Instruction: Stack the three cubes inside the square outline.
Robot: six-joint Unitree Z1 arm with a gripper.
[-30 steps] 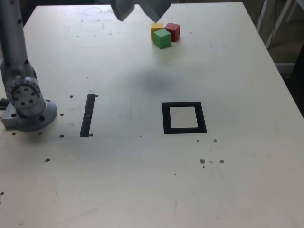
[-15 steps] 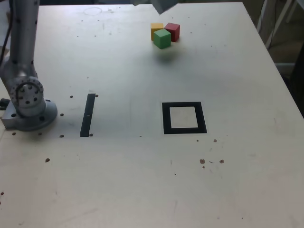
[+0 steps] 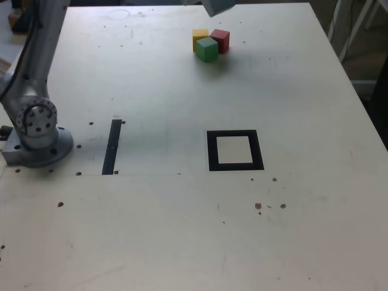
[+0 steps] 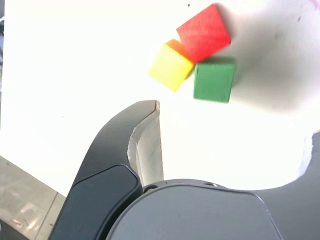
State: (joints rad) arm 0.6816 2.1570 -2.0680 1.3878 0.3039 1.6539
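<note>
Three cubes are sitting close together in the far part of the scene, well apart from the square outline (image 3: 213, 151), which is lying flat nearer the camera. In the exterior view, the yellow cube (image 3: 200, 39) is resting at the left of the group, the red cube (image 3: 220, 40) at the right, and the green cube (image 3: 207, 50) on the near side. All three are showing flat faces and crisp edges; the red one is showing faint streaks, and the green one is looking matte and even. The outline is framing a pale centre with thick black tape, and a straight black strip (image 3: 111, 148) is lying to its left.

The claw (image 4: 236, 118) is hanging released, its dark, smooth, curved fingers standing wide apart, with a pale, rough-edged lining showing on the inner side of one. It is gripping none of the cubes. In the exterior view, it is reaching in at the far edge, mostly out of frame, while the grey arm (image 3: 45, 51) is rising at the left from its rounded base (image 3: 39, 148).

The whitish tabletop (image 3: 151, 230) is carrying small brown, chipped-looking marks and catching a soft glare toward the far side. Beyond its right edge, the room is falling into shadow around pale, slanting legs (image 3: 357, 29). The wrist view is also showing a greyish floor (image 4: 25, 192) with a thin seam.
</note>
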